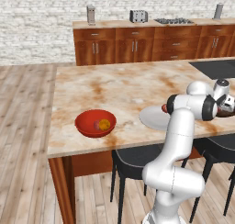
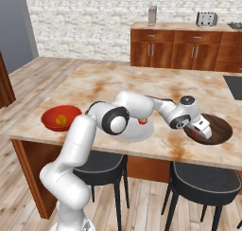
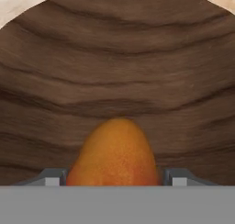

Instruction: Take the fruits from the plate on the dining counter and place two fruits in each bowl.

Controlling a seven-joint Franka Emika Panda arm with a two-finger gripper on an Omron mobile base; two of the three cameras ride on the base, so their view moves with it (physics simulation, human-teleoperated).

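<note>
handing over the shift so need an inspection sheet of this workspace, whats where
surface: dining counter, beige marble with rusty streaks, on a wood base
job's things: red bowl holds two fruits, one of them orange-yellow; plate holds one reddish fruit; an orange fruit sits between the fingertips over the brown bowl
clutter: nothing seen on the dining counter
grippers: gripper low over the brown bowl, fingers either side of the orange fruit; whether it grips, cannot tell
cables: nothing seen
surroundings: black stools under the counter edge, toaster on the wall counter, brick wall, wood floor
</note>
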